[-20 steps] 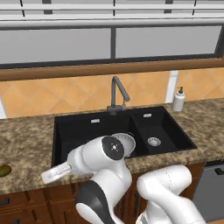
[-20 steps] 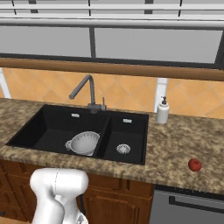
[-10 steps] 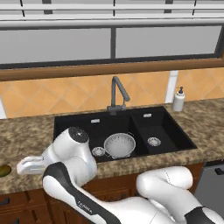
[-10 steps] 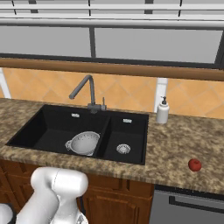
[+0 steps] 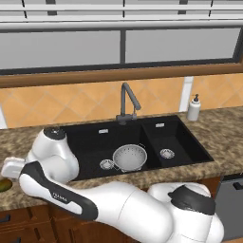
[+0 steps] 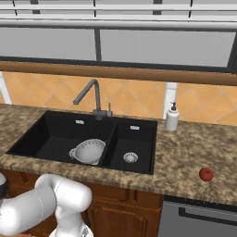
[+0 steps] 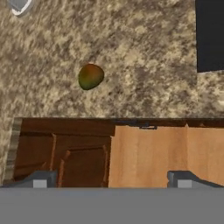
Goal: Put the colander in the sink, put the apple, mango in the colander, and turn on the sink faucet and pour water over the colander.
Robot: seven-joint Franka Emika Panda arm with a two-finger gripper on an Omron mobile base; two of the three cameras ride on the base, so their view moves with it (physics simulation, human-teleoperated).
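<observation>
At far left, the gripper (image 7: pixel 111 179), jaws spread wide and empty, hangs over the desk (image 7: pixel 144 65) edge with the mango (image 7: pixel 90 76) at its eleven o'clock, seemingly lining up a pick. The colander (image 5: pixel 129 157) sits in the sink (image 5: pixel 85 137)'s large basin beside the drain, ready for fruit, under the dry faucet (image 5: pixel 127 102). The apple (image 6: pixel 206 174) waits at far right, four o'clock of the sink.
</observation>
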